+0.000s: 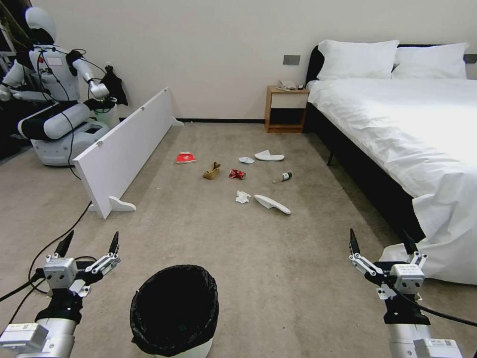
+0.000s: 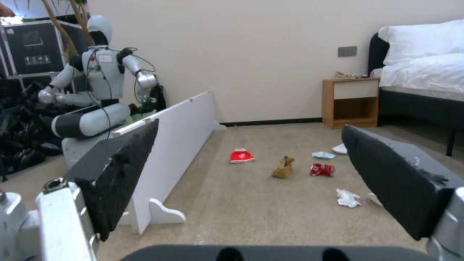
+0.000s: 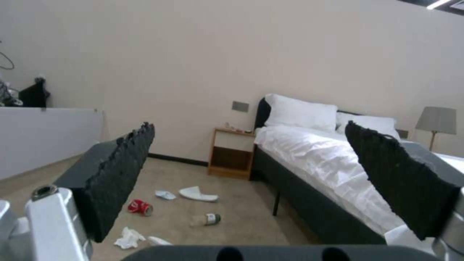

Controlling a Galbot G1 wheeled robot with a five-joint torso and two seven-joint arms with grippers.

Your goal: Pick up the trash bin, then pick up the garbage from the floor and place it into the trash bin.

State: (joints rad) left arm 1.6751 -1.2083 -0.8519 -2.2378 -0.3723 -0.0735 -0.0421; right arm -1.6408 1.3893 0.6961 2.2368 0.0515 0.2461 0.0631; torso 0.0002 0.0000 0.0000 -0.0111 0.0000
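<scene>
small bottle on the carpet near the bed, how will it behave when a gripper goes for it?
The bottle lies on its side on the floor, so a nudge will probably roll it. It looks small and likely light, apt to skid away from closing fingers. Its round, smooth-looking body may slip unless gripped squarely across the middle. Both the left gripper and right gripper are open and far from it.

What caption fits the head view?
Both open grippers, left and right, flank the trash bin; garbage lies ahead.
</scene>
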